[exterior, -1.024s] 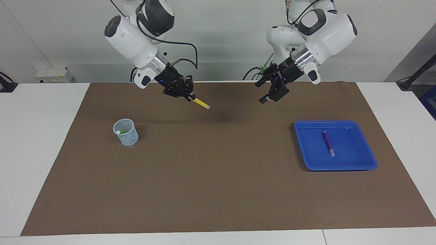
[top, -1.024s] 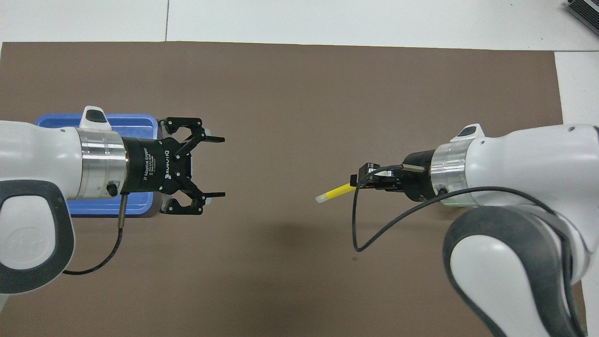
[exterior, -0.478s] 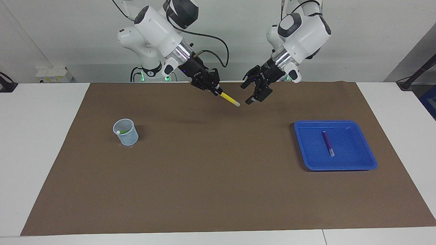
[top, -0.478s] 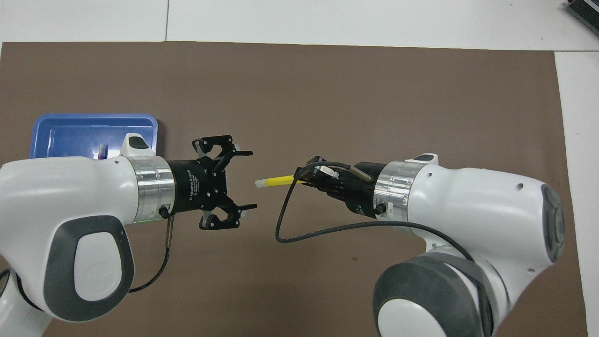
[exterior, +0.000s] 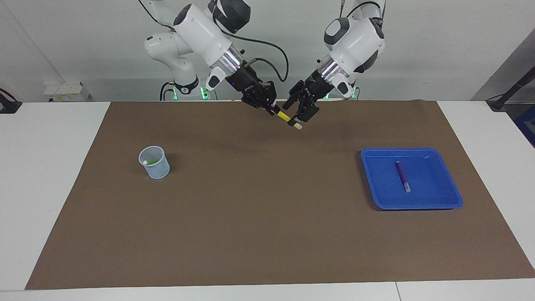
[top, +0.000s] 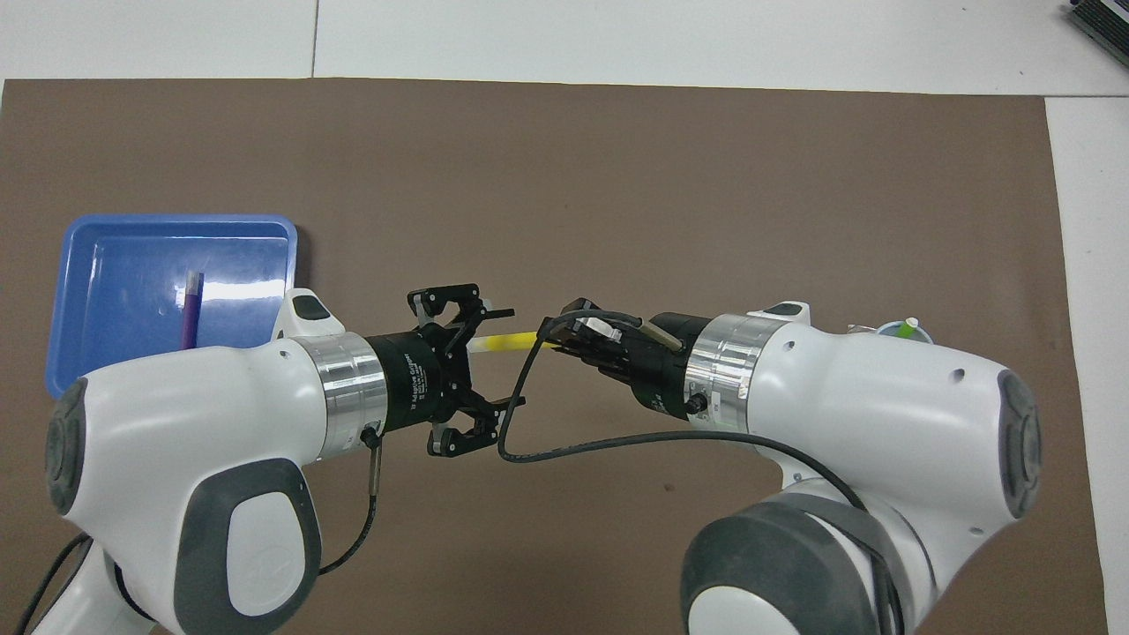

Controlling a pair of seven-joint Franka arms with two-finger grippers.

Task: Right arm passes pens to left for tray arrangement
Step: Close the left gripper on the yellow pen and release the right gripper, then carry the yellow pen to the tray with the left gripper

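Right gripper [exterior: 271, 109] clamped shut on the tail of the slim yellow marker pen [exterior: 286, 118], up in the air over the brown table mat [exterior: 250, 217] at mid-table. Pale whitish tip angled down toward the left arm's end. Left gripper [exterior: 299, 115] meeting it head-on, fingers spread wide and straddling that pale end. No touch visible from overhead, and the pen sitting closer to one finger than the other.

Handover step, by the look of it, well short of done. Best to centre the pen between the fingers first, then close on the yellow barrel rather than the very tip. Hold the right grip until the left one is firm, release, and draw straight back along the pen's line. No twisting while both have hold. Worth watching: the black cable [top: 617, 437] looping off the right wrist, just beside the left gripper's lower finger.

Plenty of bare mat below and all around. Shallow bright blue plastic tray [exterior: 411, 207] toward the left arm's end, farther from the robots than the handover, purple marker pen [exterior: 402, 175] lying in it with room on either side. Small pale blue mesh cup [exterior: 155, 167] toward the right arm's end, green marker pen [exterior: 150, 161] inside, well apart from everything.
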